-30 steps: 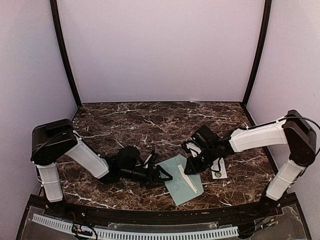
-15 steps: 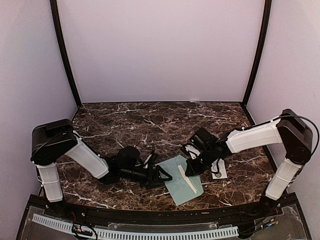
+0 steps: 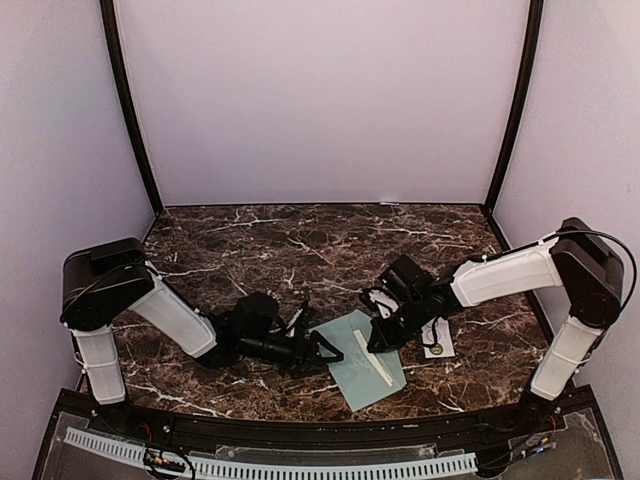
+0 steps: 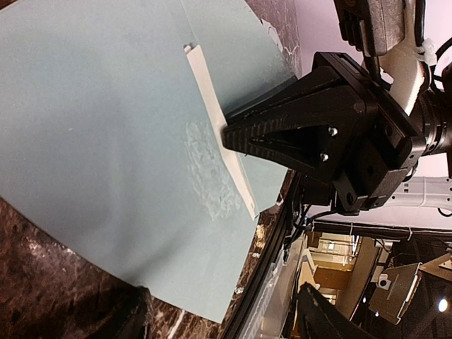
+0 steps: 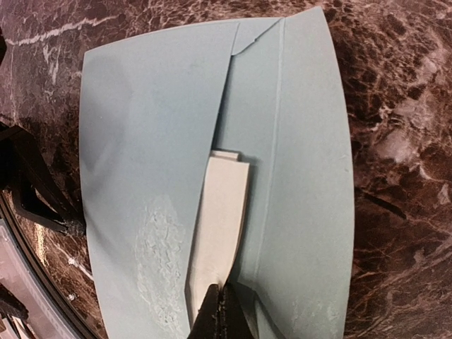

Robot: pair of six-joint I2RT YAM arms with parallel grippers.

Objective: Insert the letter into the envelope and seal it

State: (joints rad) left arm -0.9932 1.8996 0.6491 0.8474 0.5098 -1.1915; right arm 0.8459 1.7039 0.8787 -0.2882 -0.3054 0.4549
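Inside one envelope (image 5: pixel 141 141), one letter (image 5: pixel 222 212) — right gripper (image 5: pixel 219 314) closed, left gripper (image 3: pixel 325 345) spread wide.

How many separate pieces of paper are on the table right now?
3: the envelope at the near middle, a white strip lying on it, pinched by the right tool, and a small card just right of it. More may be inside.
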